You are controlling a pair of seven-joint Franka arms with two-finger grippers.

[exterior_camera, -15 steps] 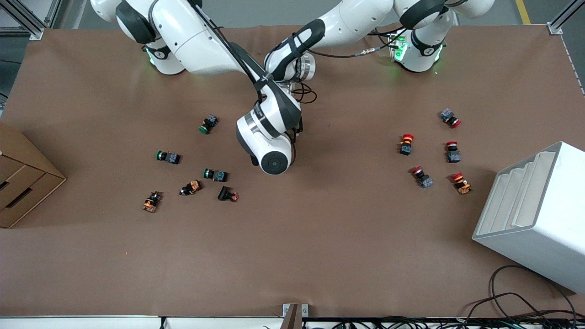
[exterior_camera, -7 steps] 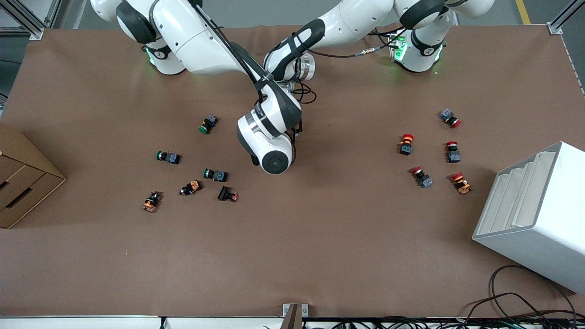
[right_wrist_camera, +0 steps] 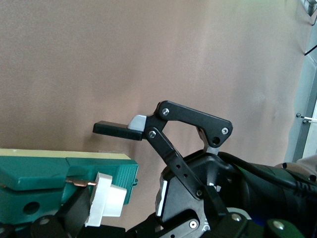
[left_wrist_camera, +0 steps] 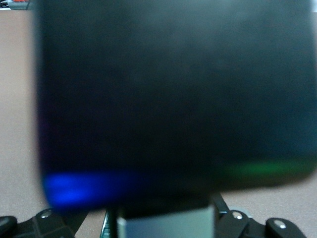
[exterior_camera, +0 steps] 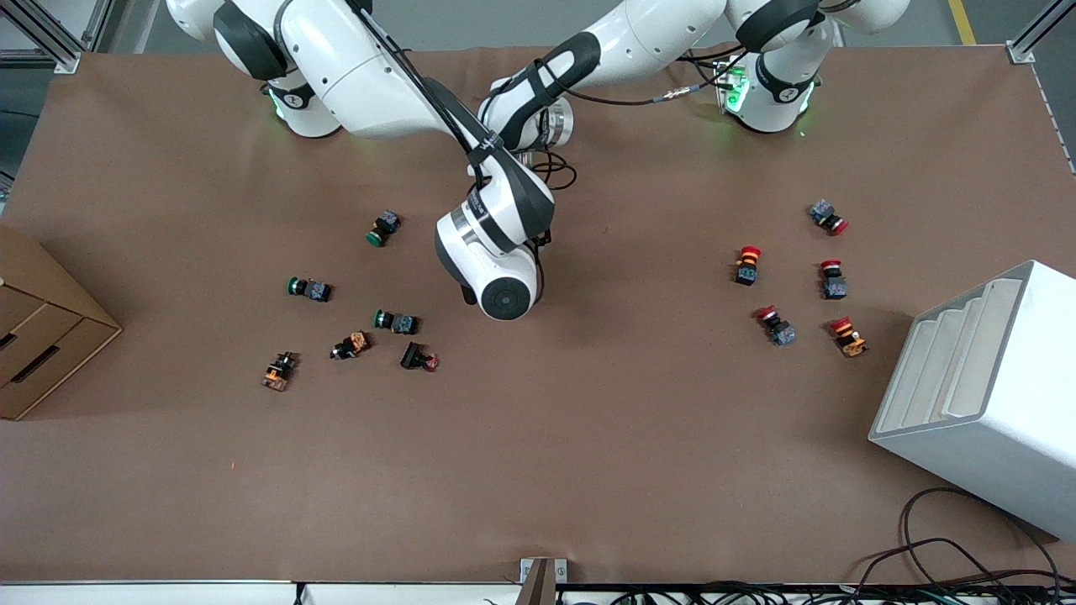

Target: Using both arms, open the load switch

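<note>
The load switch (right_wrist_camera: 59, 181), a dark-green block with a white tab (right_wrist_camera: 106, 201) at one end, shows only in the right wrist view. My right gripper (right_wrist_camera: 141, 198) is open at that end. One of its fingers (right_wrist_camera: 74, 213) lies against the tab, and bare table shows between the tab and the other white pad (right_wrist_camera: 162, 196). Part of my left gripper (right_wrist_camera: 188, 119) reaches in just beside it. A dark blurred mass fills the left wrist view. In the front view the right arm (exterior_camera: 496, 252) and the left arm (exterior_camera: 525, 118) meet over mid-table and hide the switch and both grippers.
Green-capped and orange push buttons (exterior_camera: 395, 321) lie scattered toward the right arm's end. Red-capped ones (exterior_camera: 748, 265) lie toward the left arm's end. A white slotted rack (exterior_camera: 983, 395) stands beside the red-capped buttons. A cardboard box (exterior_camera: 42, 328) sits at the right arm's end, and cables (exterior_camera: 950, 546) trail near the front edge.
The left arm's wrist has drawn back slightly toward the bases. The right arm has barely moved.
</note>
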